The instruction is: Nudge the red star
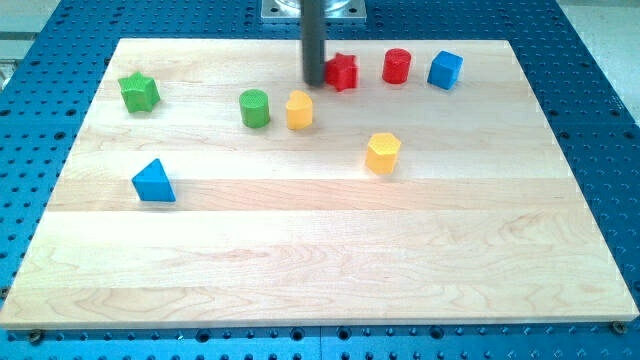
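Note:
The red star (pixel 343 72) lies near the view's top, a little right of centre, on the wooden board (pixel 320 250). My tip (pixel 314 82) is the lower end of a dark upright rod. It stands right at the star's left side, touching it or nearly so. A red cylinder (pixel 397 66) stands just right of the star.
A blue cube (pixel 445 70) sits right of the red cylinder. A yellow block (pixel 299 110) and a green cylinder (pixel 255 108) lie below-left of my tip. A yellow hexagonal block (pixel 382 153) sits mid-board. A green star (pixel 139 92) and a blue triangle (pixel 153 182) are at the left.

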Available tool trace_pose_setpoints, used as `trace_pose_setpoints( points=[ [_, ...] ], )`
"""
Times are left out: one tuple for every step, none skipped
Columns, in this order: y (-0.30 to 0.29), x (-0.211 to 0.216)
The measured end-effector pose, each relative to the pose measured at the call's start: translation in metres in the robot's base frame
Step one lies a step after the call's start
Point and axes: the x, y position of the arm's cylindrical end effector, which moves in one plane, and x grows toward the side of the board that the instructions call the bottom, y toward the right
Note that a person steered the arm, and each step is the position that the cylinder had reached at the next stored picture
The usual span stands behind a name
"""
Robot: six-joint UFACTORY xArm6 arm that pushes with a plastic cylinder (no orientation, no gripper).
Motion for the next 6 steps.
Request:
trace_pose_setpoints(
  points=[
    [-0.026, 0.034],
    [0.007, 0.046],
    [0.019, 0.022],
    [0.022, 0.016],
    [0.022, 0.012],
    [0.022, 0.011]
  ],
)
